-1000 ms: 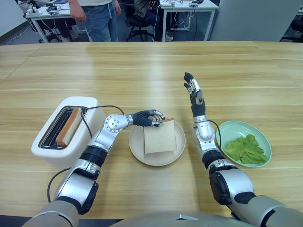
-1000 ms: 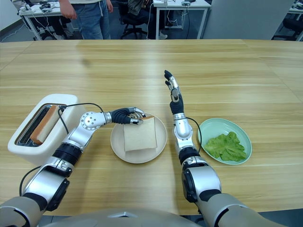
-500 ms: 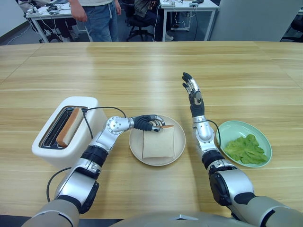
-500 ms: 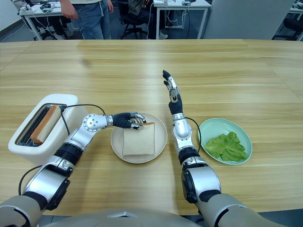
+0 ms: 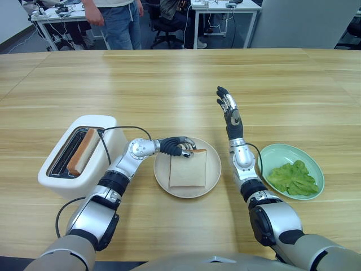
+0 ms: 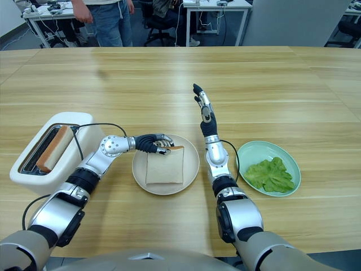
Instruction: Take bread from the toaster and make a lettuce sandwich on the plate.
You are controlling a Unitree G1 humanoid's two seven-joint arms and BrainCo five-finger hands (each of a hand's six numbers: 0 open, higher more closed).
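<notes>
A white toaster (image 5: 59, 169) stands at the left with one bread slice (image 5: 82, 151) upright in its slot. A second bread slice (image 5: 188, 169) lies flat on the beige plate (image 5: 162, 179) in the middle. My left hand (image 5: 177, 145) rests at the plate's far left rim, fingers curled on the far edge of that slice. My right hand (image 5: 228, 107) stands upright to the right of the plate, fingers straight and holding nothing. Lettuce (image 5: 292, 178) fills a green bowl (image 5: 276, 151) at the right.
My left arm's own black cable (image 5: 121, 129) loops over the table beside the forearm. Bare wooden table stretches far beyond the plate. A person stands past the table's far edge, away from the task's things.
The slice, tilted and lifted at its far edge a second ago, has come down flat on the plate with my left hand still on it. My right hand has barely shifted.
</notes>
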